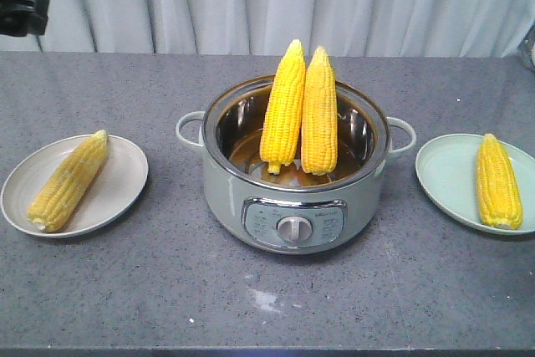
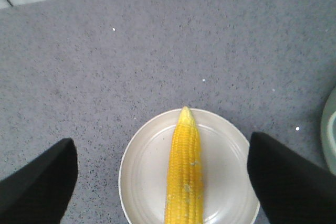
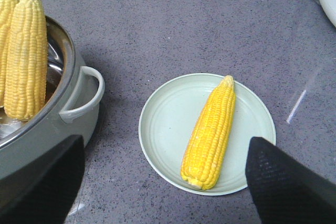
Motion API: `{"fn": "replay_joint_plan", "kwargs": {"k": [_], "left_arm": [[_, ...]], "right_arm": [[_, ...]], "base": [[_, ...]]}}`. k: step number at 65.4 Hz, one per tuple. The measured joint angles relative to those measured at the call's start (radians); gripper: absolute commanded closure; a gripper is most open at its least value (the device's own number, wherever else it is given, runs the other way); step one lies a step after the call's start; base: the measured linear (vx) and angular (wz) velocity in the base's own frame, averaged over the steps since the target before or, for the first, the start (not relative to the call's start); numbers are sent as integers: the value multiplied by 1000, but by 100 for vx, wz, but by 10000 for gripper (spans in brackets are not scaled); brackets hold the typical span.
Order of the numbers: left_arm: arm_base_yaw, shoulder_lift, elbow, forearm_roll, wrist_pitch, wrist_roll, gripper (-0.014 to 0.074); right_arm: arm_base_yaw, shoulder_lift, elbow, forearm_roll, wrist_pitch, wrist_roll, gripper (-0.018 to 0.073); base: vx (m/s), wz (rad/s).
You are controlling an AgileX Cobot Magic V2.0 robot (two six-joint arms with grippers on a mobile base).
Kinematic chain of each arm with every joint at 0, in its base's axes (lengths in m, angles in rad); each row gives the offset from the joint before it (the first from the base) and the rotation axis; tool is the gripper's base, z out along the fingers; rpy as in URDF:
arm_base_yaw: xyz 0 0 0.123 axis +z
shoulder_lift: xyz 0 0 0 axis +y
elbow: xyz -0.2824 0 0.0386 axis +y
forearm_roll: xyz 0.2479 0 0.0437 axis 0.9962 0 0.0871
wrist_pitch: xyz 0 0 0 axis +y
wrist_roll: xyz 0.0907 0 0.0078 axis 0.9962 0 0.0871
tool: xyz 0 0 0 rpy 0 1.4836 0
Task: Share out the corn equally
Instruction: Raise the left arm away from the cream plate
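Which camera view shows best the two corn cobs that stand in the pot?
The exterior front-facing view: the two cobs stand whole in the pot there. The right wrist view holds them at its left edge, one cut off; the left wrist view misses them.

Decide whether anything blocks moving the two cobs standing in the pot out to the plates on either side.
Nothing visible does. The two cobs stick up above the rim of the lidless pot, the counter across to the beige plate and the green plate is bare, and both plates have spare room.
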Motion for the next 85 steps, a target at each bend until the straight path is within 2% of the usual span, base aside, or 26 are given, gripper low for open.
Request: {"fn": "replay_joint_plan", "kwargs": {"k": [14,29,36,45,57,85], "left_arm": [[0,-233,171,3,-112,-54,-10],[0,-530,524,16,-320,-130,-10],[0,-670,682,53,-410,-182,-10],[0,-801,803,126,-462,-254,-10],[0,-870,841,161,-473,-273,4],[0,-876,841,165,-478,-277,58]], "right_arm": [[0,0,0,0,0,-13,-35],[0,0,0,0,0,-16,-35],[0,0,0,0,0,-17,-35],[0,0,0,0,0,-19,-35],[0,0,0,0,0,-19,-35],[0,0,0,0,0,-19,-35]], "base": [[0,0],[0,0],[0,0],[0,0],[0,0],[0,0]]}}
